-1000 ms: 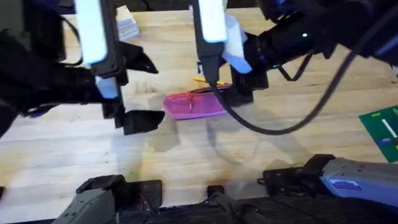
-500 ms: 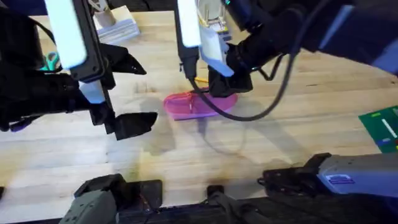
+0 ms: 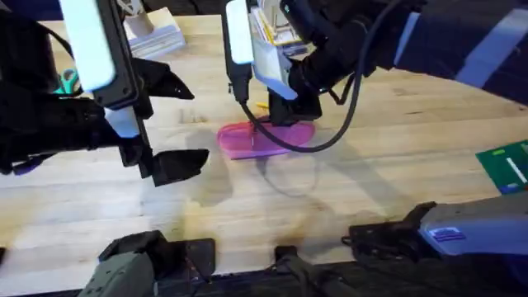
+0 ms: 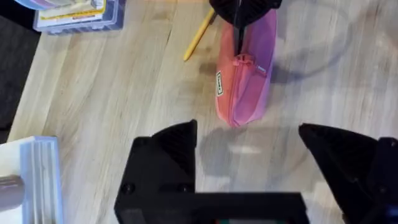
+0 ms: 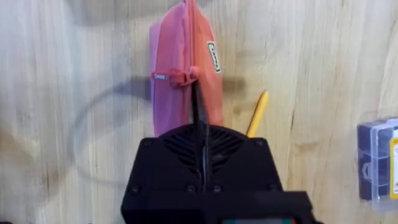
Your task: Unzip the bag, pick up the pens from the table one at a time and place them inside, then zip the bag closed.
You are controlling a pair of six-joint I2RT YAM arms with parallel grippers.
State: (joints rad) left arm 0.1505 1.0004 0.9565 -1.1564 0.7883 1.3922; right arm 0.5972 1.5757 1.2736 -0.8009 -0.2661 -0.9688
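— Where is the bag (image 3: 266, 138) sitting right now?

— It is lying flat on the tabletop (image 3: 396, 173), out around the middle and well away from the near edge. The pink fabric is facing up, and in the left wrist view I am seeing the zipper pull (image 4: 244, 60) part-way along its seam, with a small white label (image 4: 219, 83) on the side.

— And the right gripper (image 5: 200, 127)?

— It is hanging right over the end of the bag that points toward the right edge of the tabletop. Its black fingers are pressed together, nothing but a thin line showing between them, and they are sitting over the zipper seam. I cannot tell whether they are actually pinching any fabric or only touching it.

— What about the pen (image 5: 257, 114)?

— The yellow pen is lying on the tabletop just beside the bag, on the side toward the far edge, and at an angle to it. Nothing is holding it.

— The left gripper (image 4: 249, 152)?

— Its fingers are spread wide with nothing between them. It is hovering toward the left edge of the tabletop, apart from the bag.

— Anything else out there?

— A clear plastic box (image 4: 78, 14) is sitting toward the far edge, and a green card (image 3: 505, 170) is lying at the right edge.
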